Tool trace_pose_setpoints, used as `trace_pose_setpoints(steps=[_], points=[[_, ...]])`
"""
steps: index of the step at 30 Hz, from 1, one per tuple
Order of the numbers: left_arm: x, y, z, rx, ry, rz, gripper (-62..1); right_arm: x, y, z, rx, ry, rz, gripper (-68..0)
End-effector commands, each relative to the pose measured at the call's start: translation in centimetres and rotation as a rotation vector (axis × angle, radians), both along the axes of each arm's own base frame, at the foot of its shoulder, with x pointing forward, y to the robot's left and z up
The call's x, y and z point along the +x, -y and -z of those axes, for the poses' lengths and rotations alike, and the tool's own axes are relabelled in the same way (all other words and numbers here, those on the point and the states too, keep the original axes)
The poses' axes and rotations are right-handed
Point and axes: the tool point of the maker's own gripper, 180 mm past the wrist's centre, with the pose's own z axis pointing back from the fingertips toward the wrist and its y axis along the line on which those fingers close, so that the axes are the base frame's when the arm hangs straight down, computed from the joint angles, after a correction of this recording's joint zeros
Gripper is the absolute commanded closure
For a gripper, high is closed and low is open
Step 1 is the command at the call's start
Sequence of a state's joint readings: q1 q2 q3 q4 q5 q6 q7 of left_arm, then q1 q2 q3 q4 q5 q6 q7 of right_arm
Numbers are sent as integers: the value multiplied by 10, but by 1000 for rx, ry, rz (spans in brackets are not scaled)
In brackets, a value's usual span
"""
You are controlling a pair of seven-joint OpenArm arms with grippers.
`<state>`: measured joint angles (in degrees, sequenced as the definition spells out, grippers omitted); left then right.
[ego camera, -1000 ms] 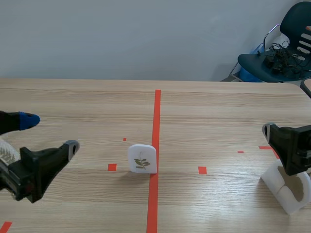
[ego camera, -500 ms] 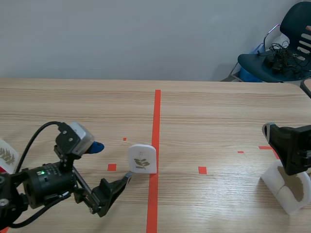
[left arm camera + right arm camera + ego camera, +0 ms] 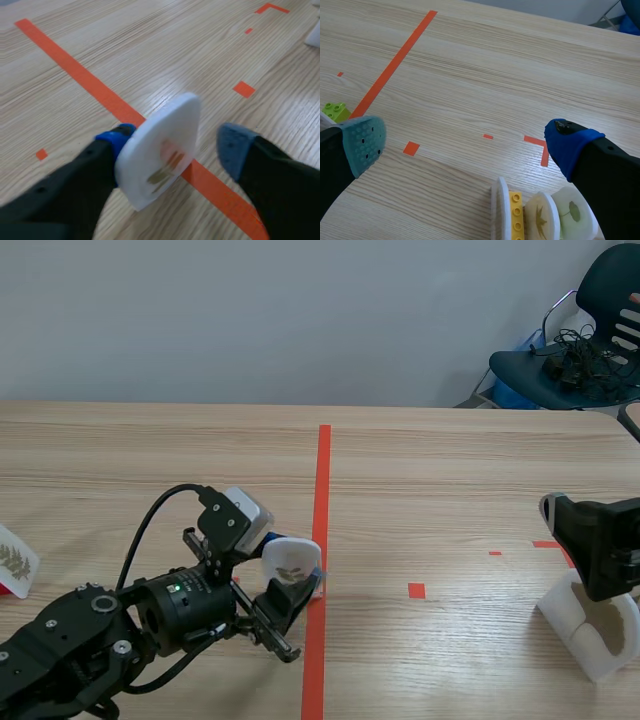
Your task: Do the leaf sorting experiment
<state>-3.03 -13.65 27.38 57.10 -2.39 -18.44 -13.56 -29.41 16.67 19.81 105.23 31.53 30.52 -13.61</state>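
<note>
Left tool (image 3: 175, 144): closing, its two fingers spread on either side of the white leaf card (image 3: 292, 558); the blue pad (image 3: 117, 140) sits against the card's back, the grey-blue pad (image 3: 232, 145) stands apart from its printed face.
Leaf card: on the tabletop (image 3: 450, 470), at the long red tape line (image 3: 322, 490), near the middle, between the left tool's fingers; a small dark leaf sprig is printed on it.
Left arm (image 3: 120, 625): low over the tabletop, coming in from the left side, with a cable looped above it.
Right tool (image 3: 467, 144): released, fingers wide apart with nothing between them, above the right side of the tabletop.
Under the right tool: a white holder (image 3: 595, 635); the wrist view shows a yellow brick (image 3: 516, 215) and two pale leaf discs (image 3: 540, 217) side by side in it.
Second leaf card (image 3: 12, 560): at the far left edge, well apart from the first.
Green brick (image 3: 336, 111): just beside the right tool's grey-green pad in the wrist view.
Background: a dark chair (image 3: 590, 330) with cables on its seat, beyond the far right corner.
</note>
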Motion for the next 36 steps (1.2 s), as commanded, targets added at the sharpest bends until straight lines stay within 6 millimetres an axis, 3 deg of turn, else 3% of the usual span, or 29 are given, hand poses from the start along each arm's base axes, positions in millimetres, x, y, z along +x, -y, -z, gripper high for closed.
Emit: trace_pose_setpoints(steps=[1, 5, 7, 12, 16, 22, 30, 32, 36], points=[[8, -2, -15, -22, 41, -5, -241, 5, 0, -8, 7, 32, -3, -679], [8, -2, -14, -22, 41, -5, -108, 5, 0, -8, 6, 32, -3, -679], [8, -1, -16, -24, 43, -5, -72, 5, 0, -8, 6, 32, -3, -679], [10, -4, -23, -4, 38, -5, -67, 5, 0, -8, 6, 32, -3, -679], [12, -19, -48, -45, 24, -67, -67, 5, 0, -8, 6, 32, -3, -679], [14, -75, -78, -147, 1, -258, -67, 5, 0, -8, 6, 32, -3, -679], [25, -187, -68, -80, 11, -649, -67, 5, 0, -8, 7, 32, -3, -679], [27, -207, -66, -85, 10, -720, -67, 5, 0, -8, 7, 32, -3, -679], [28, -230, -63, -84, 32, -780, -67, 5, 0, -8, 7, 32, -3, -679]])
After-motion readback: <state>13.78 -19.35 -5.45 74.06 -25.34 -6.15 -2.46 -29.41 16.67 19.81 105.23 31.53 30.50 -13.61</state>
